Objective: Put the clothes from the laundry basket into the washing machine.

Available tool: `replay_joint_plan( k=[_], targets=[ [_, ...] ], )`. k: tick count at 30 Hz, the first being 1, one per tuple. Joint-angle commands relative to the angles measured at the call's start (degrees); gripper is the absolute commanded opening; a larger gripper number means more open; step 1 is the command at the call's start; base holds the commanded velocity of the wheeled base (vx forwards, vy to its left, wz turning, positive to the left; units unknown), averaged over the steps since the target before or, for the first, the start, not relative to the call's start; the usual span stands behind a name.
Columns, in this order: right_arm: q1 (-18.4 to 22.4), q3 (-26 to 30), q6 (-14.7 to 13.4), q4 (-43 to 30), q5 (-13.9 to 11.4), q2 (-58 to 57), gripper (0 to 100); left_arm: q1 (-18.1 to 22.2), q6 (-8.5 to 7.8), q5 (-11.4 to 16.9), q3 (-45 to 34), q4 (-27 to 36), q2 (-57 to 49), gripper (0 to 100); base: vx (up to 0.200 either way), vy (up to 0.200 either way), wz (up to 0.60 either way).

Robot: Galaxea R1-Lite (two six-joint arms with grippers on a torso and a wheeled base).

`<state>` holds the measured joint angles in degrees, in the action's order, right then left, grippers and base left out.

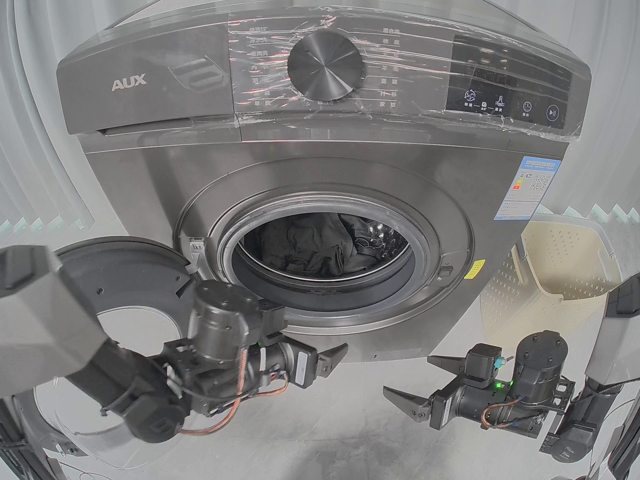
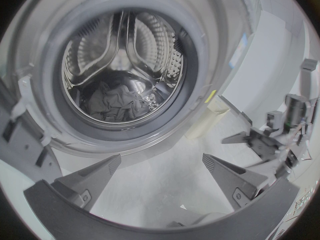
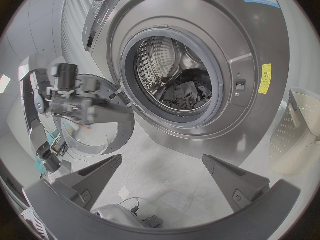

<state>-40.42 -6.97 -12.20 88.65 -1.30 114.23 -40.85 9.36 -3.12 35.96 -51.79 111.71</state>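
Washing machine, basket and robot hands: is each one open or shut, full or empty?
washing machine door, wide open
drum, dark clothes inside
laundry basket, no clothes seen inside
left gripper, jaws open, holding nothing
right gripper, jaws open, holding nothing

— A home laundry room?
— More a lab's mock laundry corner: washing machine point(image 1: 320, 168) with clear film point(image 1: 400, 55) over its panel, energy sticker point(image 1: 537, 187) on front, pleated curtain point(image 1: 33, 101) behind, bare grey floor point(image 1: 360, 428), laundry basket point(image 1: 560, 268) alongside.

Door point(image 1: 127, 268) & laundry basket point(image 1: 567, 268) both partly obsc.
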Motion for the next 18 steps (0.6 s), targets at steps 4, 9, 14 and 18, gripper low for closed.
replay_joint_plan(
  k=[4,9,14,18],
  targets=[
    [1.58,3.37,-0.19,0.03,0.16,-4.89,100,-8.28,3.03,-9.27,-16.80,-1.48,-24.35,100,0.000,0.000,0.00],
    [1.93,4.16,-0.01,-0.23,2.89,-10.87,100,-7.84,3.47,-10.33,-21.37,-1.56,-30.06,100,-0.160,0.000,0.00],
    [2.02,6.97,-0.19,-0.58,6.49,-16.58,100,-7.84,2.77,-11.82,-24.27,-1.30,-36.66,100,-0.200,0.000,0.00],
    [2.10,6.97,0.25,-2.43,10.53,-23.17,100,-7.66,1.10,-14.63,-25.50,0.02,-42.19,100,-0.200,0.000,0.00]
  ],
)
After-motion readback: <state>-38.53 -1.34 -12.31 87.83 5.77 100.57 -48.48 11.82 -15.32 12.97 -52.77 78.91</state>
